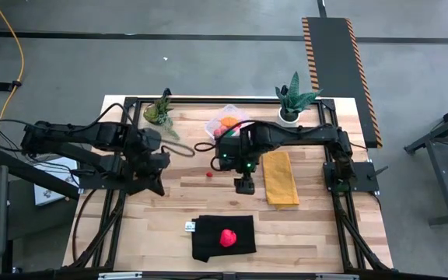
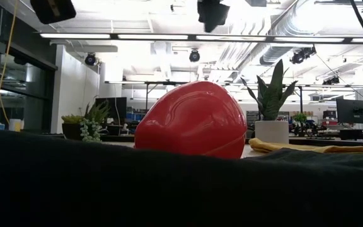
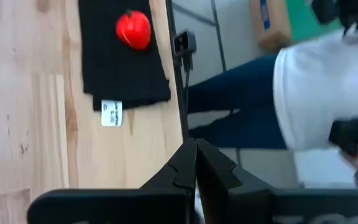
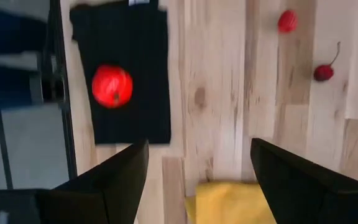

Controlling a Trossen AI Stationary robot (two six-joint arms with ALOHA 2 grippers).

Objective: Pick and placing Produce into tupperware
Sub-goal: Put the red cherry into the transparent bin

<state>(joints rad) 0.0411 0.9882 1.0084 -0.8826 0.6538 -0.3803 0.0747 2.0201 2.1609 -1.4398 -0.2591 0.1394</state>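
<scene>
- The floor (image 1: 208,62) around the table is grey concrete, crossed by dark seams.
- A dark ramp (image 1: 337,70) edged with orange-and-black hazard stripes lies beyond the table's far right corner.
- A yellow cable (image 1: 15,47) trails across the floor on the left.
- Long ceiling strip lights (image 2: 188,36) glow (bright white) over an open workshop.
- Silver ducting (image 2: 288,28) runs overhead.

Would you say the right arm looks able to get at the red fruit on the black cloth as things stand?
Probably yes. The right pincer is open above bare wood, and the red fruit lies uncovered on the black cloth just in front of it. Nothing stands between them; the yellow cloth lies off to the side.
</scene>
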